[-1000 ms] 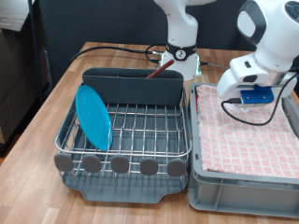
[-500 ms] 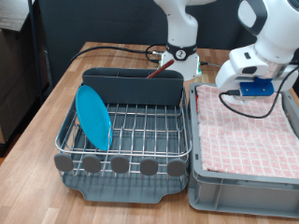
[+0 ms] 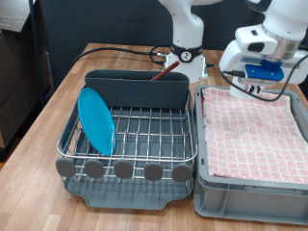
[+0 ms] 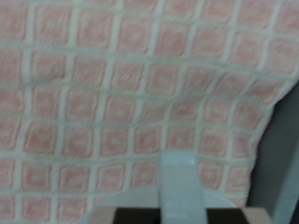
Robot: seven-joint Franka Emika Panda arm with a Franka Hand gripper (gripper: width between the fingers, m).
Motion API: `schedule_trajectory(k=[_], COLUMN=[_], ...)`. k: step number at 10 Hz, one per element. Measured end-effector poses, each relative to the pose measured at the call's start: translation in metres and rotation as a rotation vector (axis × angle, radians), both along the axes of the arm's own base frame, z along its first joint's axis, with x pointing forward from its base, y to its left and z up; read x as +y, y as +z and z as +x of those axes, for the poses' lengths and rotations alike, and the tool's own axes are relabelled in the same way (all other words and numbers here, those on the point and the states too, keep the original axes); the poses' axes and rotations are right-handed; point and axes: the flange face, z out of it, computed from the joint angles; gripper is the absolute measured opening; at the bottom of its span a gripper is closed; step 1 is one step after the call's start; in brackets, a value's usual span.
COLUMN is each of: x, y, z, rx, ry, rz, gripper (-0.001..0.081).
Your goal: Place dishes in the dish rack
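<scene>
Wood makes up the tabletop point(image 3: 48, 125), brown and smooth, with a dark wall behind it and black cables lying across its far part. On it stands the large silver wire dish rack point(image 3: 130, 135) on a dark grey drip tray, with round grey feet along its front and a tall grey caddy point(image 3: 135, 89) at its back. The round flat light-blue plate point(image 3: 95, 120) stands upright on its edge in the rack, at the exterior view's left. The dark reddish-brown wooden spoon point(image 3: 166, 70) leans out of the caddy. Just beside the rack, at the exterior view's right, is a grey plastic crate point(image 3: 207, 197) lined with a red-and-white checked cloth point(image 3: 250, 135). The pincer point(image 3: 260, 73) hangs above the far end of this cloth, apart from it. It is nearly closed; a white thing is held between its fingers. In the wrist view the pale handle of this white thing shows over the checked cloth.
</scene>
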Motion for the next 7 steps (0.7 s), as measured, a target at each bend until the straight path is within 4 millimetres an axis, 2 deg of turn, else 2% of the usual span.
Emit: schedule_trajectory(k=[1, 3, 7], x=[-0.003, -0.005, -0.041], y=[0.005, 0.003, 0.035], z=[0.000, 0.001, 0.039], rx=[-0.062, -0.036, -0.097], ry=[-0.031, -0.018, -0.073], rz=[-0.022, -0.019, -0.055], gripper=[0.0072, 0.0072, 0.0072])
